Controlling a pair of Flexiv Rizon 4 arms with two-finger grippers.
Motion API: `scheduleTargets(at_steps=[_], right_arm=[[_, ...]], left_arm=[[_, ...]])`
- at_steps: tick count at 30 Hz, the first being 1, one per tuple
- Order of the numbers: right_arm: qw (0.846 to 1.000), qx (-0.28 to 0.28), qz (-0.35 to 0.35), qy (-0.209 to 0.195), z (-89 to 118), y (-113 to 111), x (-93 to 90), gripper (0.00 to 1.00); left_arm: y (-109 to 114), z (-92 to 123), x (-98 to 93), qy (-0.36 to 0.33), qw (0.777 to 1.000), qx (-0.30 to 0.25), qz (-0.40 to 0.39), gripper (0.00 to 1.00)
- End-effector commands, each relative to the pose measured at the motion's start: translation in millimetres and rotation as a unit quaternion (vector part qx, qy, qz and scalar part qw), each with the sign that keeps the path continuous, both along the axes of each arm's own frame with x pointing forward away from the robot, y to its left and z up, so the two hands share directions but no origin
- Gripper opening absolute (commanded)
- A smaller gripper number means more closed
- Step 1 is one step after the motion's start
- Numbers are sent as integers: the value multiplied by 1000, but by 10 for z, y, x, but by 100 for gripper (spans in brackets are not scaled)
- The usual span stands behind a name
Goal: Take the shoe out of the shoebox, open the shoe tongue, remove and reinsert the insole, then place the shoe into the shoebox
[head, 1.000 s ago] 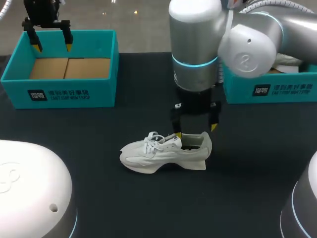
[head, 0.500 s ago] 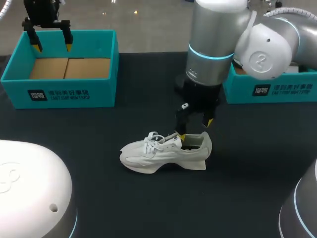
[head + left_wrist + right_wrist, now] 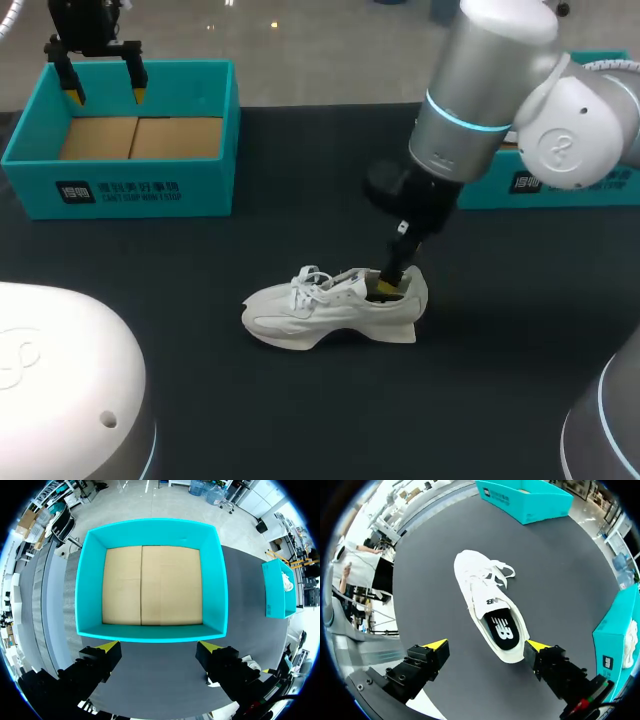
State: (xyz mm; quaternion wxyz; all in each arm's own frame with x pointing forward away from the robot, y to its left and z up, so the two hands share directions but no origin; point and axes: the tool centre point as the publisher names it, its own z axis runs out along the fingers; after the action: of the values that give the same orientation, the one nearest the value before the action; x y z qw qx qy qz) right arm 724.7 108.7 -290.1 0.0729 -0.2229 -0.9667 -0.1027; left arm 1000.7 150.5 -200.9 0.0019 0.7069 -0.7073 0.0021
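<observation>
Hovering spread over the shoe [image 3: 482, 592] heel, right claw [image 3: 486, 645]; likely the removal step; next needs pinching the insole [image 3: 504, 629] edge just ahead.

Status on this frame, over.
Both open: left gripper above shoebox, right gripper at shoe heel. Shoe upright on table, insole in. Nothing blocking.

White shoe [image 3: 335, 308] upright; shoebox [image 3: 125, 135] empty

One white shoe [image 3: 335, 305] is counted on the worktop [image 3: 500, 360], with one insole [image 3: 502, 629] seen inside it. Two teal shoeboxes are counted: a left shoebox [image 3: 130, 190] and a right shoebox [image 3: 525, 196]. Two hands are counted: a left hand [image 3: 106, 95] and a right hand [image 3: 385, 288].
</observation>
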Motion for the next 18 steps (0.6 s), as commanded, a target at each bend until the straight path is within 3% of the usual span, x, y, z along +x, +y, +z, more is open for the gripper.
scheduleTargets(at_steps=[1,9,12,18], right_arm=[[996,5,84,-9,-8,-16,11,100],[996,5,84,-9,-8,-16,11,100],[994,64,73,-43,-31,-84,72,100],[985,111,104,-84,-61,-207,147,100]], left_arm=[[-3,2,-3,0,1000,1,0,100],[-3,2,-3,0,1000,1,0,100],[-3,2,-3,0,1000,1,0,100],[-3,2,-3,0,1000,1,0,100]])
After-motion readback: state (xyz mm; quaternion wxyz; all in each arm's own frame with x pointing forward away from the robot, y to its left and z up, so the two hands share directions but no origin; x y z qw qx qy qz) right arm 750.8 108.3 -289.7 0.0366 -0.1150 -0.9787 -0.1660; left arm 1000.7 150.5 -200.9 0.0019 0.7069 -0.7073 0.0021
